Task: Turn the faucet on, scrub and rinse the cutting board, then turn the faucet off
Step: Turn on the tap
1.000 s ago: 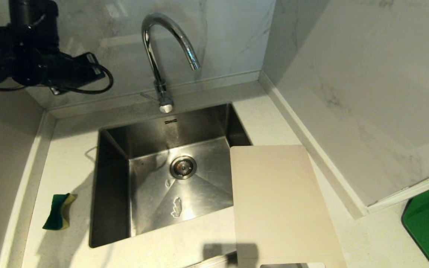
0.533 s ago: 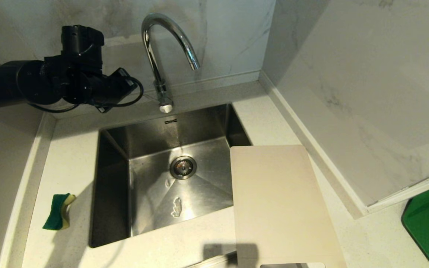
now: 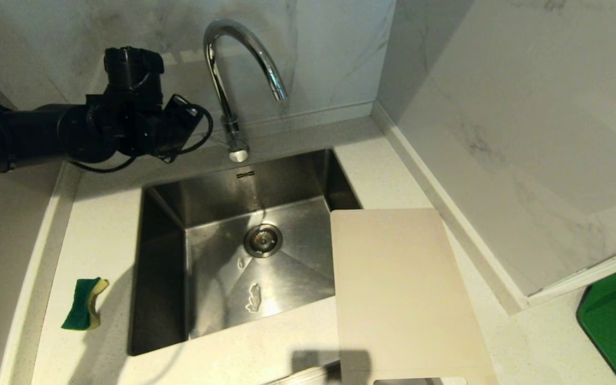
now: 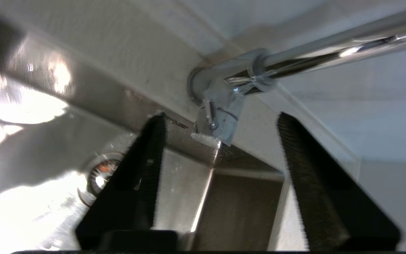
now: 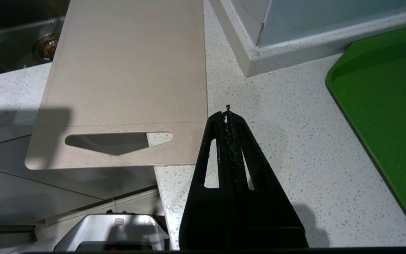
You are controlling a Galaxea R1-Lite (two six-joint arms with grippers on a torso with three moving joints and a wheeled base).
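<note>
Chrome gooseneck faucet [image 3: 233, 85] rises just ahead of our left gripper [image 4: 220, 155], whose black ribbed fingers [image 4: 146, 169] stand apart with nothing between them, framing the tap's base and thin side lever [image 4: 210, 113] without touching. Our right gripper [image 5: 228, 116] sits pinched together over the speckled white counter [image 5: 287, 141], right beside the beige rectangular plastic cutting board [image 3: 399, 289], which overhangs the steel sink [image 3: 217, 278].

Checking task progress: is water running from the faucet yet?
No, the faucet spout shows no stream, and the sink basin below holds only small puddles.
</note>
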